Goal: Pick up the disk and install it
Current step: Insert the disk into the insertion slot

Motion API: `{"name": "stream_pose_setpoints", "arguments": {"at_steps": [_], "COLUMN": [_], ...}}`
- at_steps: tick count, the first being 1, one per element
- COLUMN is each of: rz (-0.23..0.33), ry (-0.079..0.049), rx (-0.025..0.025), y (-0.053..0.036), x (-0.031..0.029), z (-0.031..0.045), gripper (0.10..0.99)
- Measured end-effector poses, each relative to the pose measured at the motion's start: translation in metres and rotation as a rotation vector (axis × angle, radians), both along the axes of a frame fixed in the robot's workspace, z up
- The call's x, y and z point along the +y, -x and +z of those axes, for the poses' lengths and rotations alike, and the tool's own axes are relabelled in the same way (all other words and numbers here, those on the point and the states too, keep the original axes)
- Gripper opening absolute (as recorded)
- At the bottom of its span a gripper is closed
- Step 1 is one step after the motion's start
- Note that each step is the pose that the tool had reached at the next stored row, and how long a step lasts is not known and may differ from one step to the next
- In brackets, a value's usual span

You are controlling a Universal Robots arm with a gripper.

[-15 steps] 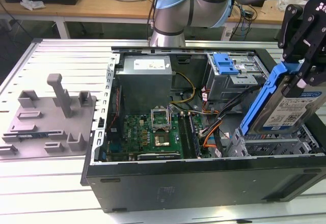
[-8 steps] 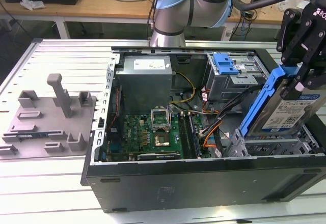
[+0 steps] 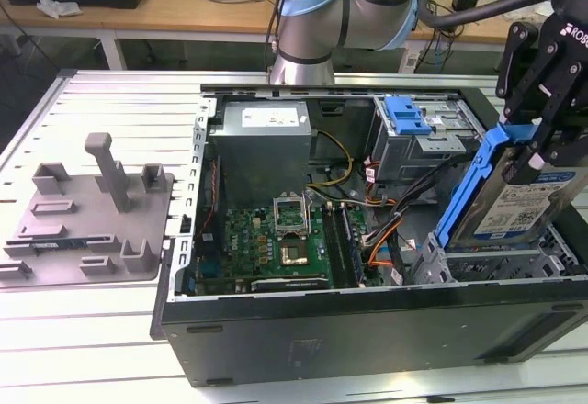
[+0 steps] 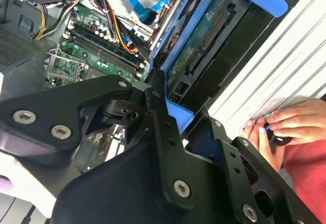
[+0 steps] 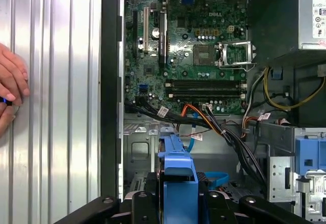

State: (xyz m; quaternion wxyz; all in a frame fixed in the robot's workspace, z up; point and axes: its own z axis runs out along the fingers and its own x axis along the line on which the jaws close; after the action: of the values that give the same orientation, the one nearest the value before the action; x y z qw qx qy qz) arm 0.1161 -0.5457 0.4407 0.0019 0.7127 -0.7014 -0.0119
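Gripper (image 3: 542, 147) clamped on the disk (image 3: 519, 207), fingers closed against its upper edge. Disk held on edge, tilted, just above the drive cage (image 3: 501, 264) at the exterior view's right end of the open computer case (image 3: 367, 340). Person's hand (image 5: 11, 89) rests on the ribbed table (image 3: 92, 331) beside the case.

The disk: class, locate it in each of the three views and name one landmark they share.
Exterior view: at the exterior view's right, the disk hangs tilted in the end effector above the computer case.
Second wrist view: the disk, circuit-board side showing, beyond the end effector's linkage.
First wrist view: the disk edge-on, blue frame between the end effector's black arms.
Shared landmark: the green motherboard.
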Motion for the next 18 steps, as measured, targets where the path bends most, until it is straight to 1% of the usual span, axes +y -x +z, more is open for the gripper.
{"name": "stream_pose_setpoints", "arguments": {"at_steps": [2,3,5,6,8,9,11,15,17,18], "rz": [0.000,0.000,0.000,0.000,0.000,0.000,0.000,0.000,0.000,0.000], "ry": [0.001,0.003,0.003,0.004,0.005,0.005,0.005,0.004,0.005,0.005], "rx": [-0.0001,0.0002,0.0002,0.0011,0.0049,0.0079,0.0088,0.0104,0.0144,0.0190], "y": [-0.0001,-0.0001,0.0000,0.0001,-0.0001,-0.0002,-0.0007,-0.0047,-0.0048,-0.0048], "x": [-0.0001,0.0000,0.0000,0.0000,-0.0003,-0.0006,-0.0009,-0.0015,-0.0019,-0.0026], "z": [0.0047,0.0094,0.0106,0.0108,0.0105,0.0096,0.0086,0.0058,0.0033,0.0005], "gripper": [0.369,0.369,0.369,0.369,0.369,0.369,0.369,0.369,0.369,0.369]}}
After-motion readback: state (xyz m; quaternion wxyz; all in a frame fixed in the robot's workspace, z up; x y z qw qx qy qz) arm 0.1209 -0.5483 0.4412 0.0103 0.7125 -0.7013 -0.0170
